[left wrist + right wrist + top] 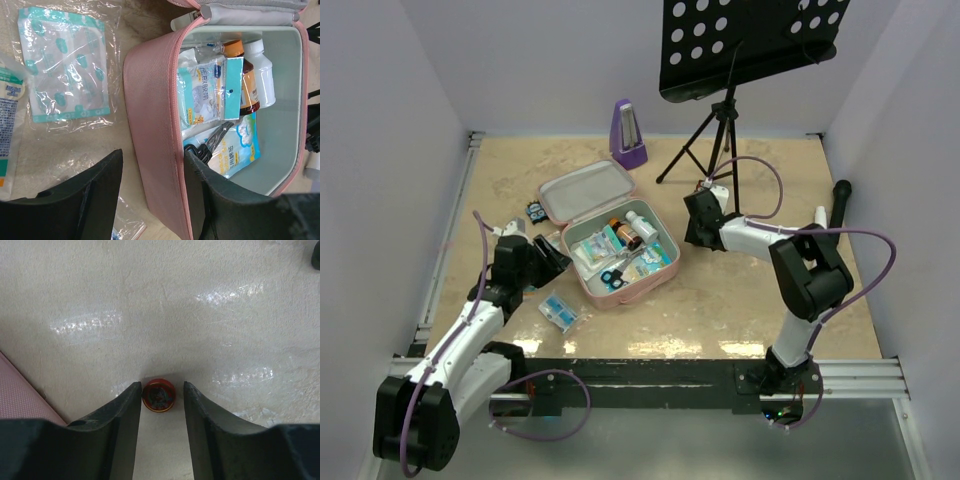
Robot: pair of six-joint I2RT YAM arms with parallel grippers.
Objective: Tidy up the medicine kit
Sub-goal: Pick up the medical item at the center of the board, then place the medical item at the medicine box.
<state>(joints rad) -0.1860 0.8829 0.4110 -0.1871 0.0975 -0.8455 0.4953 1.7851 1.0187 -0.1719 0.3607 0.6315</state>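
Note:
The pink medicine kit [620,297] lies open mid-table with its lid [588,190] folded back. Inside are a brown bottle [245,80], a white bottle [262,70], black-handled scissors [210,145] and several packets. My left gripper [558,262] [152,155] is open and straddles the kit's left wall [150,100], one finger inside against the rim and one outside, apart from it. My right gripper [698,222] [161,385] points down at the table right of the kit. It is open around a small red round tin [159,395], whose left side touches one finger.
A clear packet of plasters [65,65] and a blue packet [558,312] lie on the table left of the kit, with a small dark packet [536,211] near the lid. A purple metronome [628,133] and a black music stand [720,60] on tripod legs stand at the back.

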